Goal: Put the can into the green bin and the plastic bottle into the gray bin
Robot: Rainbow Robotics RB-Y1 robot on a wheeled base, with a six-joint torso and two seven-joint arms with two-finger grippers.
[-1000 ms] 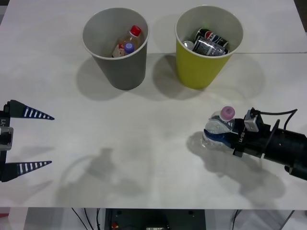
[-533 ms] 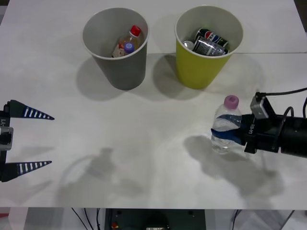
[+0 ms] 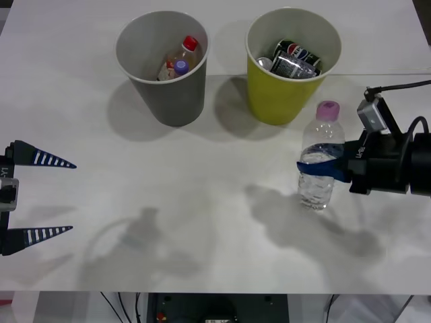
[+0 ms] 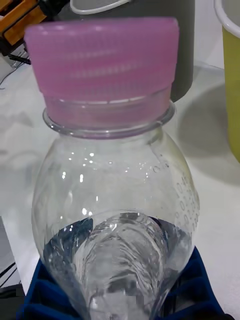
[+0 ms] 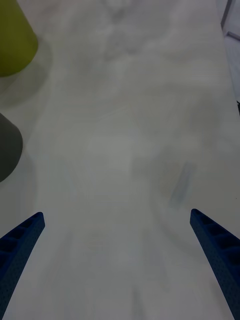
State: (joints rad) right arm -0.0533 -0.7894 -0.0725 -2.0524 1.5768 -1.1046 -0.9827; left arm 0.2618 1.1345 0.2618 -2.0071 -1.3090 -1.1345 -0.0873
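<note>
A second before, your right gripper (image 3: 322, 171) had the plastic bottle (image 3: 318, 166) leaning over, low on the table (image 3: 202, 222), with its pink cap tipped toward the bins. Then you lifted it. By this moment the bottle stood straight up, and it was higher and a little farther to the right than before. Its shadow lay on the table to its left, so I think the bottle was off the table (the pictures did not show a clear gap under it).

That meant the pick-up part was done, I would say. What was left was the trip to the gray bin (image 3: 162, 69).

The bottle's long side ran up and down. Its cap pointed up and its bottom pointed at the table. Your right gripper's blue fingers were pinched around its middle, reaching in from the right. It hung just beside the green bin (image 3: 291, 66), in front of it and to its right, and well apart from the gray bin.

The green bin already had cans (image 3: 294, 58) in it. Your left gripper (image 3: 39, 197) waited at the left edge of the table, fingers spread wide, holding nothing.
</note>
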